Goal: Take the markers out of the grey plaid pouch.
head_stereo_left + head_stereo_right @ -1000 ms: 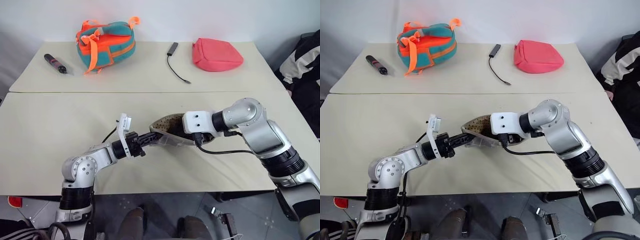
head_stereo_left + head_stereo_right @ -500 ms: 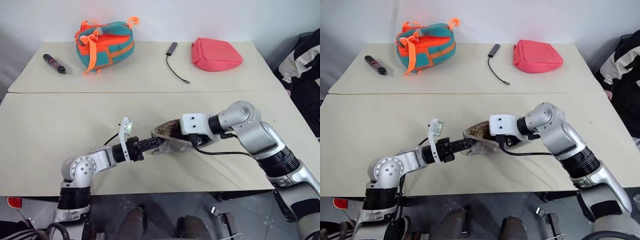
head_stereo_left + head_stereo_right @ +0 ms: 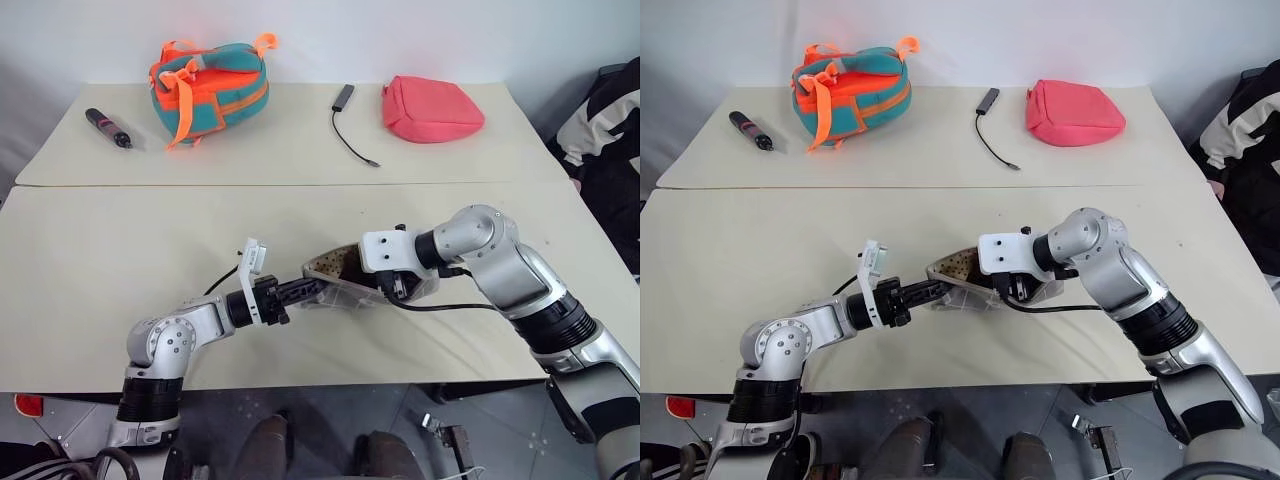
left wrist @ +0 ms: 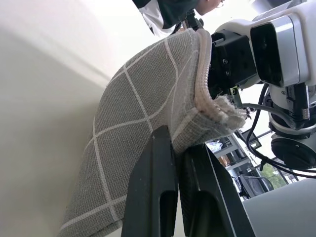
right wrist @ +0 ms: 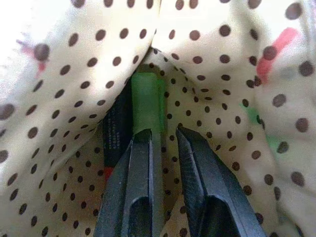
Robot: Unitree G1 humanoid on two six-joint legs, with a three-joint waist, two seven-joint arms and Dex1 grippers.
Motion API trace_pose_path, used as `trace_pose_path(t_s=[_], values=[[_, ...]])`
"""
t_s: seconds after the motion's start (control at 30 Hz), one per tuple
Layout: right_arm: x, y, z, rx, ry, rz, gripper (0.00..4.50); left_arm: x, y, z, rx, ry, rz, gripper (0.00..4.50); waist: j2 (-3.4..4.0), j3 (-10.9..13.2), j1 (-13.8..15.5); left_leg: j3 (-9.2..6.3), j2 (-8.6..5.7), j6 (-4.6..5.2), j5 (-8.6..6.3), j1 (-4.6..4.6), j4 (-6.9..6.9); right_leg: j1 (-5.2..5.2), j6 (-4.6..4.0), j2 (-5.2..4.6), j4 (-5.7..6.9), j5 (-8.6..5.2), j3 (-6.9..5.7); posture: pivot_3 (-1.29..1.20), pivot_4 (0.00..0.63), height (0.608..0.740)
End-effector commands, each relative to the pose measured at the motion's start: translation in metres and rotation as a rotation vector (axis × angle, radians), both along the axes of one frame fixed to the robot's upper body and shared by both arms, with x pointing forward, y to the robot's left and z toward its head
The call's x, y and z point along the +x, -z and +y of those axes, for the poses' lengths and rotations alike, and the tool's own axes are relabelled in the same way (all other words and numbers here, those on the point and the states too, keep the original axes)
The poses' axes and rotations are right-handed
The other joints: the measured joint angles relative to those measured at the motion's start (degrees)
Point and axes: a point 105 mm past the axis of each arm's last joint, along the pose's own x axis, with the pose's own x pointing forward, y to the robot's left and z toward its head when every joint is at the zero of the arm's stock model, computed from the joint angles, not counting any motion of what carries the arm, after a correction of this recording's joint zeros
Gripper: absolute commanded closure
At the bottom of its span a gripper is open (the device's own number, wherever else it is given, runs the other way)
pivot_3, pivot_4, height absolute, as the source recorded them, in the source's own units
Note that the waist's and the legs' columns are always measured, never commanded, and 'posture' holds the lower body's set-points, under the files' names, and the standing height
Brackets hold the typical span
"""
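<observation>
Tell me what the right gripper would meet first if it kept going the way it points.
Most likely the green marker: the right gripper is inside the grey plaid pouch, fingers either side of that marker. Beyond lies the dotted lining. Contact cannot be judged.

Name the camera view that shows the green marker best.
The right wrist view: the green marker lies deep in the dotted lining of the grey plaid pouch, between the right gripper fingers. In both eye views and the left wrist view the pouch fabric and the right gripper cover it.

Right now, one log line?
left gripper: pinching grey plaid pouch edge | right gripper: inside pouch, fingers around green marker
</observation>
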Motion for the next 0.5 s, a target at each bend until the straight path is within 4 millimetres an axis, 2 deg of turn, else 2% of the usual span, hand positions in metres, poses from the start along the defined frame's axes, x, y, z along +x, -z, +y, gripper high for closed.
trace_pose_path(t_s=[0.03,0.5], values=[[-0.001,0.000,-0.004,-0.023,0.000,-0.004,3.71,0.003,-0.005,0.005,-0.005,-0.035,-0.029,4.50,0.00,0.0,0.0,0.00,0.00,0.00,0.00,0.00,0.00,0.00,0.00,0.00,0.00,0.00,0.00,0.00,0.150,0.740],[0.002,0.016,-0.019,-0.087,0.059,0.035,3.71,0.001,-0.009,0.002,-0.022,-0.030,-0.036,4.50,0.00,0.0,0.1,0.00,0.00,0.00,0.00,0.00,0.02,0.01,0.00,0.00,0.00,0.00,0.00,0.00,0.150,0.740]])
